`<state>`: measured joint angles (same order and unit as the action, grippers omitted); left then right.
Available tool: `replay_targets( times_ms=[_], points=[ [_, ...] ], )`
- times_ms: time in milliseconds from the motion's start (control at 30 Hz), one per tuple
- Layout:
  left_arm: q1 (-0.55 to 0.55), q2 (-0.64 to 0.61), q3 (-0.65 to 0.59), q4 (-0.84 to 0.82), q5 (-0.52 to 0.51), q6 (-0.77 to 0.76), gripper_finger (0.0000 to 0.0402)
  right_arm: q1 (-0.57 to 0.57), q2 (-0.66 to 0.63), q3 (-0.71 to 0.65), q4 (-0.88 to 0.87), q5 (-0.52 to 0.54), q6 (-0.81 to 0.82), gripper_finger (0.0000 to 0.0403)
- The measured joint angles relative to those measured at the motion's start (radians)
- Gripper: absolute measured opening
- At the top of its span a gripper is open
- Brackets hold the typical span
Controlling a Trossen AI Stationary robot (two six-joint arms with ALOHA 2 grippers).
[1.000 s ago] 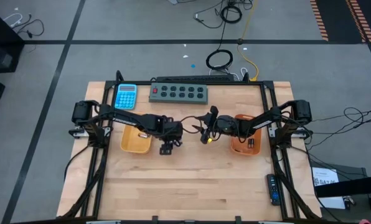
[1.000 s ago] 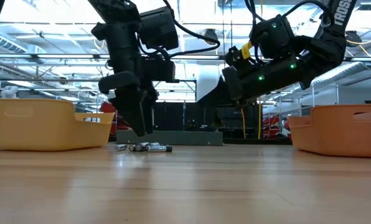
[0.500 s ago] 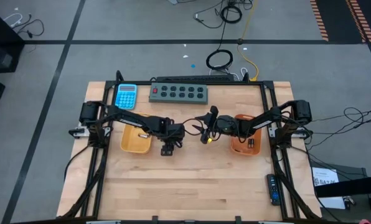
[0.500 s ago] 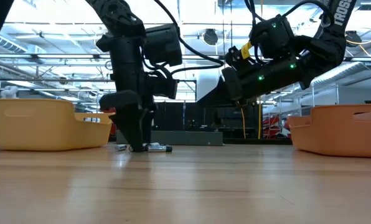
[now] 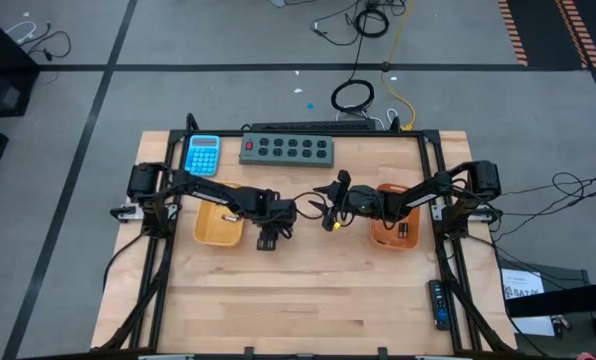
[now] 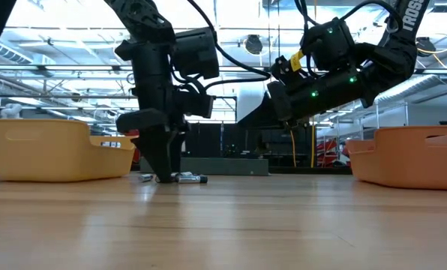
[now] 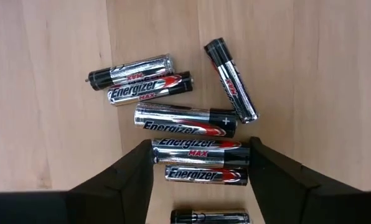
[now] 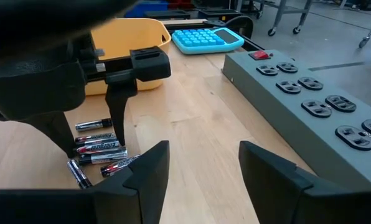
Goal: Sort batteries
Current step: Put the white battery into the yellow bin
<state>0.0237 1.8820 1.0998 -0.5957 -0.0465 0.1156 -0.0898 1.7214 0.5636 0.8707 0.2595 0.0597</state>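
Left wrist view: the left tool (image 7: pixel 200 163) has dropped onto the batteries (image 7: pixel 192 121) mid-surface, fingers (image 7: pixel 133 177) straddling two, one clamped end to end. Right tool (image 8: pixel 201 174) hovers open nearby. Pick-up looks imminent.

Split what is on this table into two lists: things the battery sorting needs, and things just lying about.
For the job:
- small cylindrical silver-and-black batteries heaped on the wood
- yellow plastic tray
- orange plastic tray
- left gripper, down over the heap

Lying about:
- blue calculator
- grey power strip
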Motion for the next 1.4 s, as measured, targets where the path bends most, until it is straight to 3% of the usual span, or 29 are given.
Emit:
replay_targets(
  times_ms=[233, 367, 533, 700, 867, 1067, 1100, 1267, 1400],
  points=[
    [-0.028, -0.035, -0.004, -0.029, -0.036, -0.03, 0.0227, 0.0, 0.0, 0.0, 0.0, 0.0, 0.0, 0.0185],
    [-0.041, -0.095, 0.017, -0.165, -0.098, -0.058, 0.0226, 0.0, 0.0, 0.0, 0.0, 0.001, 0.005, 0.0185],
    [-0.056, -0.225, 0.051, -0.276, -0.178, -0.152, 0.0226, 0.0, 0.0, 0.0, 0.0, 0.005, 0.01, 0.0185],
    [-0.058, -0.326, 0.055, -0.392, -0.178, -0.335, 0.0226, 0.003, 0.0, 0.0, -0.006, 0.005, 0.023, 0.0185],
    [-0.058, -0.337, 0.054, -0.568, -0.145, -0.473, 0.0226, 0.006, 0.0, 0.0, -0.001, 0.005, 0.026, 0.0185],
    [-0.057, -0.329, 0.037, -0.622, -0.185, -0.527, 0.0226, 0.008, 0.0, 0.0, 0.007, 0.002, 0.026, 0.0185],
    [-0.057, -0.329, 0.036, -0.623, -0.193, -0.528, 0.0235, 0.008, 0.0, 0.0, 0.007, 0.002, 0.026, 0.0185],
    [-0.057, -0.329, 0.034, -0.626, -0.253, -0.527, 0.0356, 0.01, 0.0, 0.0, 0.008, 0.001, 0.026, 0.0185],
    [-0.057, -0.329, 0.034, -0.624, -0.263, -0.519, 0.0366, 0.01, 0.0, 0.0, 0.008, 0.0, 0.026, 0.0185]
  ],
)
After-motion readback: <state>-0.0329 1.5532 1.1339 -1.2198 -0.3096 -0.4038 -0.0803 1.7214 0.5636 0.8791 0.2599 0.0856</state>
